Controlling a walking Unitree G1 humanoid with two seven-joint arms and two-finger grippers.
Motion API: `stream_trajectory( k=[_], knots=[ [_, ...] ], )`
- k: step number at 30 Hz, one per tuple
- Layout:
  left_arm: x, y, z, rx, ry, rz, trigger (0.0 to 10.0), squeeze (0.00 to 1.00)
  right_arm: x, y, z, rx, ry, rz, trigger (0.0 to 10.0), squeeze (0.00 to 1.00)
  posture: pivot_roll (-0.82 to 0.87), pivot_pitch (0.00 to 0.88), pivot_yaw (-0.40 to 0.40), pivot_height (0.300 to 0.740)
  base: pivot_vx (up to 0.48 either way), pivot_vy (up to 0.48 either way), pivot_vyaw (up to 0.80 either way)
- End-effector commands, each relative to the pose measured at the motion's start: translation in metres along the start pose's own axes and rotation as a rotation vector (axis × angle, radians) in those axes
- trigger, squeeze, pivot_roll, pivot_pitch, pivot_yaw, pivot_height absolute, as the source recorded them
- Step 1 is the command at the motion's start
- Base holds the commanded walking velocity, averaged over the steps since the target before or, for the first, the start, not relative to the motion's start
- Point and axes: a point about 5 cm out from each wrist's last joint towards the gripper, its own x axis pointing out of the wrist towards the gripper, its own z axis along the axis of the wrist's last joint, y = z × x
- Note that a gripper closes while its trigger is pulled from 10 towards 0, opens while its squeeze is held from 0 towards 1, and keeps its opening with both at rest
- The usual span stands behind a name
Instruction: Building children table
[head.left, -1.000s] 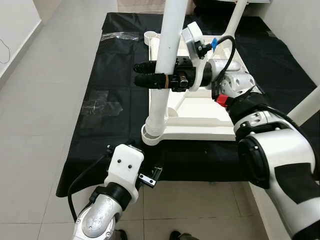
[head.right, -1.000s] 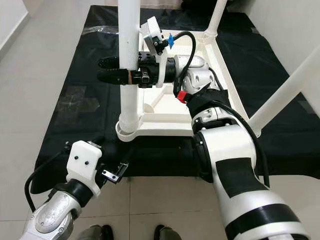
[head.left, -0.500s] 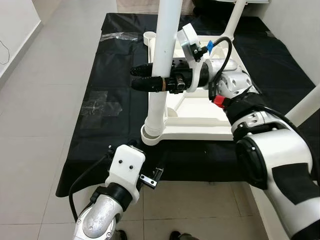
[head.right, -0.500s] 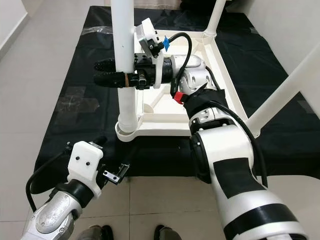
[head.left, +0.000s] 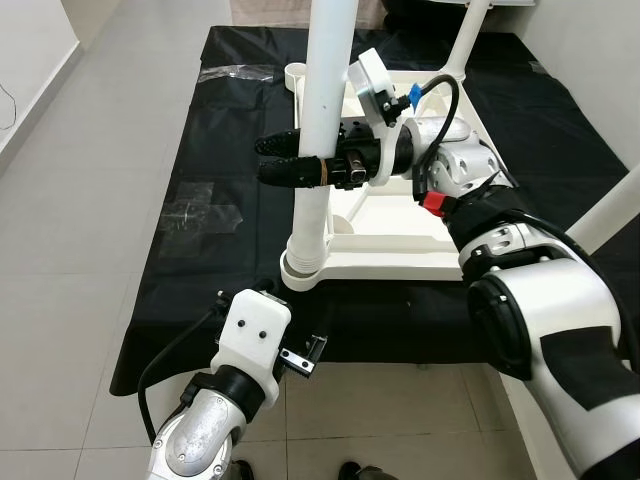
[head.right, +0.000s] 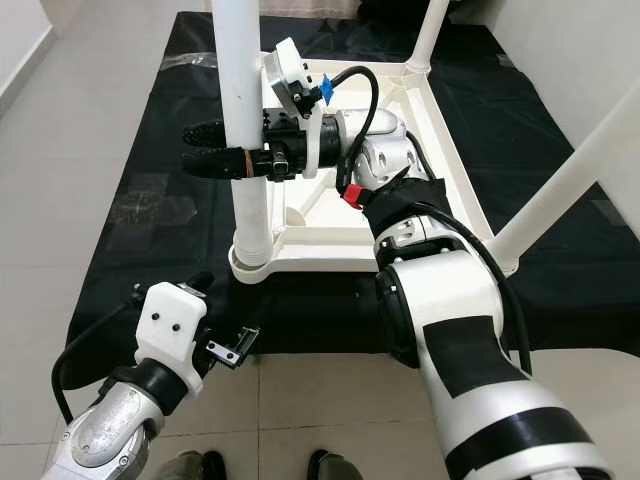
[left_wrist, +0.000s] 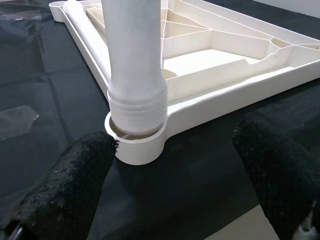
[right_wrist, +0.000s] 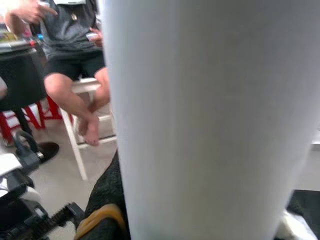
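Right gripper (head.left: 285, 168) clamps the leg (head.left: 318, 140), upright in the tabletop's (head.left: 400, 240) near corner socket. Keep it plumb, twist it home. Left gripper (head.left: 300, 355) waits open, just below the socket.

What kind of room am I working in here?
Probably a room in a home, with a table set up for furniture assembly. A black sheet covers the table on the pale tiled floor, the upturned white table top lies on it, and a seated person is behind on a stool.
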Motion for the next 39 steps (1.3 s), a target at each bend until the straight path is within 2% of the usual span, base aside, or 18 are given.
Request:
stream_trajectory(
  k=[1,9,19,39],
  knots=[
    [-0.002,0.0,-0.002,0.002,0.011,0.006,10.0,0.0,0.004,0.002,-0.001,0.009,-0.003,0.043,10.0,0.0,0.11,0.215,-0.091,0.74,0.0,0.0,0.0],
    [-0.002,-0.001,-0.003,0.002,0.012,0.003,10.0,0.0,0.001,0.0,0.015,0.005,-0.095,0.034,10.0,0.0,0.11,0.218,-0.089,0.74,0.0,0.0,0.0],
    [-0.002,-0.001,-0.002,0.005,0.01,0.001,10.0,0.0,-0.002,-0.001,0.004,-0.02,-0.006,-0.002,10.0,0.0,0.11,0.22,-0.091,0.74,0.0,0.0,0.0],
    [-0.003,0.0,-0.003,0.009,0.013,0.006,10.0,0.0,-0.001,0.0,-0.007,-0.03,0.029,-0.024,10.0,0.0,0.11,0.222,-0.094,0.74,0.0,0.0,0.0]
  ],
)
